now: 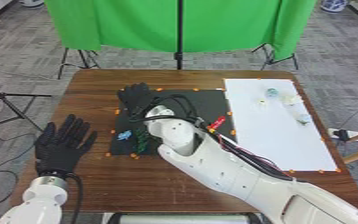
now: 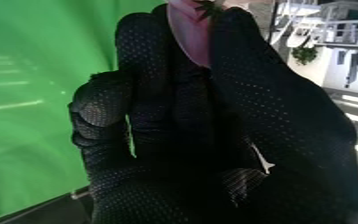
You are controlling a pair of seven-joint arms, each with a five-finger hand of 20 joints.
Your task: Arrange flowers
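the right hand (image 1: 135,97) is above the far left part of the black mat (image 1: 213,104), its arm crossing the mat from the near right. in the right wrist view, the fingers of the right hand (image 2: 162,115) are curled and drawn together, clamped with the thumb on a pink flower (image 2: 190,32). the flower sits up at the fingertips, a petal between fingers and thumb, with a bit of dark green just beside the pink.

the left hand (image 1: 62,145) is over the left side of the bench (image 1: 104,187), left of the mat. its fingers are straight and a little apart, pointing toward the far side, and the thumb stands off to the right.

on the mat are a small blue piece (image 1: 124,135) and, just right of it, a dark green piece (image 1: 143,140). a red piece (image 1: 217,122) is on the right arm's cables, over the mat's right edge. right of the mat is a white sheet (image 1: 269,142) with some small pale pieces (image 1: 271,92) on its far half. orange marks edge both mat and sheet. past the bench hangs a green curtain (image 1: 229,25).
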